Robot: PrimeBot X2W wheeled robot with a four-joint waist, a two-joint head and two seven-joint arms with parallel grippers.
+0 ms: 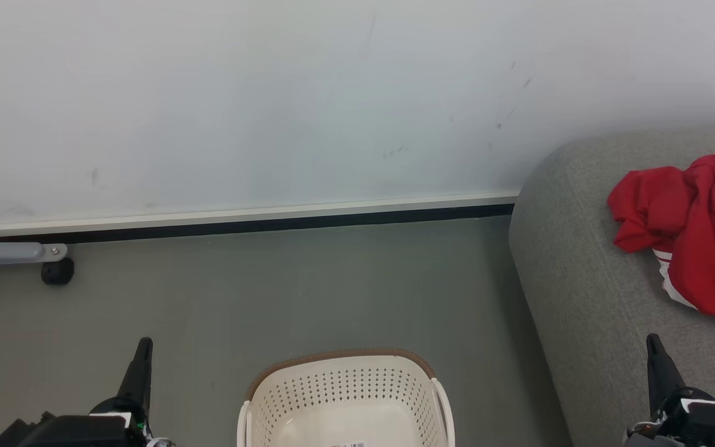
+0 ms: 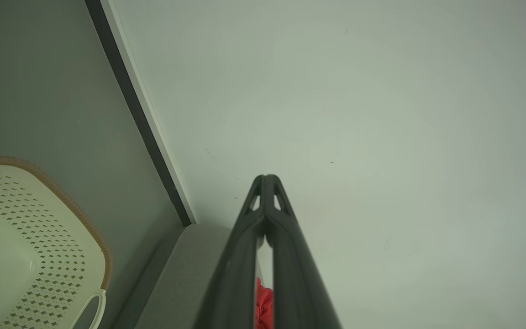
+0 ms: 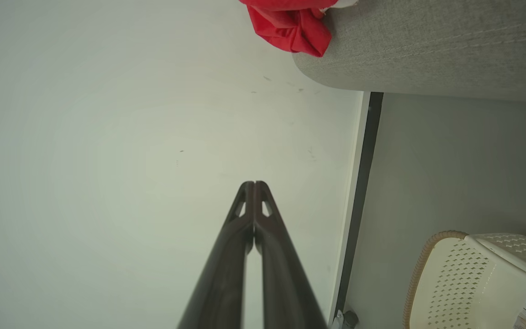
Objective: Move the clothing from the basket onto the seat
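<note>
Head view: both arms sit low, each pointing its two long dark fingers straight up the picture toward a pale wall (image 1: 270,93). The left end effector (image 1: 144,345) rises at lower left against the grey floor (image 1: 308,285), fingers clenched together. The right end effector (image 1: 654,343) rises at lower right against a large grey woven-fabric seat (image 1: 581,279), likewise clenched. Between them on the floor stands an oval cream-white perforated plastic basket (image 1: 345,385) with a brown ribbed rim, its pale bottom showing. Crumpled bright red fabric clothing (image 1: 699,230) with white striped trim lies on the seat, apart from both end effectors.
</note>
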